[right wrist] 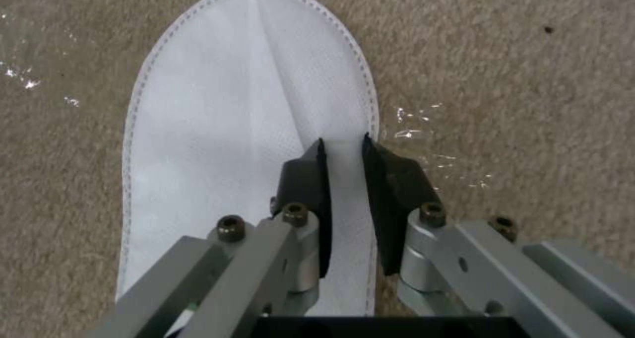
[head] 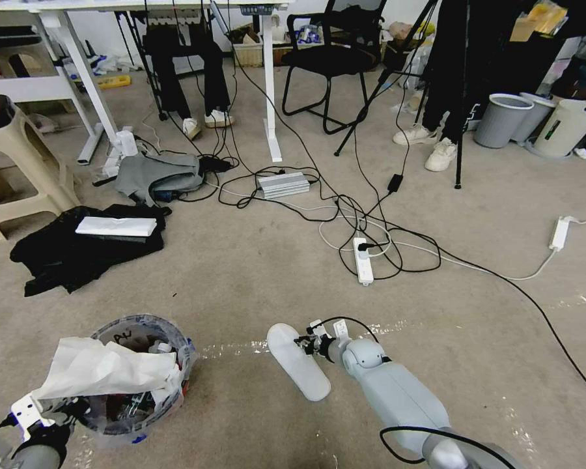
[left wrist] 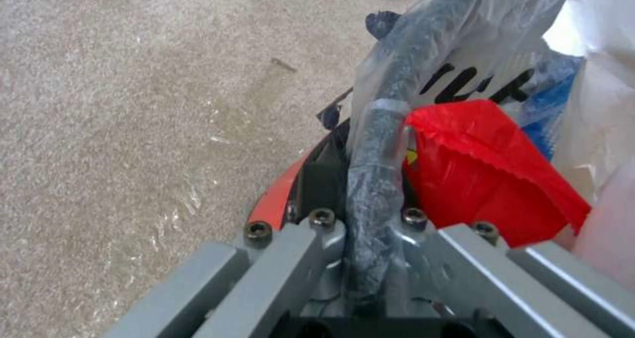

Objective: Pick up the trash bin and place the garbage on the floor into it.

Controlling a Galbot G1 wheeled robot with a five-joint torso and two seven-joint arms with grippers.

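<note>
My left gripper [left wrist: 360, 199] is clamped shut on the rim of the bin [head: 140, 374], which hangs low at my left with a red wrapper [left wrist: 489, 174] and white paper [head: 104, 368] inside. My right gripper [right wrist: 344, 179] is nearly closed, pinching a strip along the edge of a white slipper [right wrist: 231, 129] on the floor [head: 469, 312]. I judge a firm pinch and a straight lift best. Open carpet lies around; cables [head: 371, 241] are well ahead.
</note>
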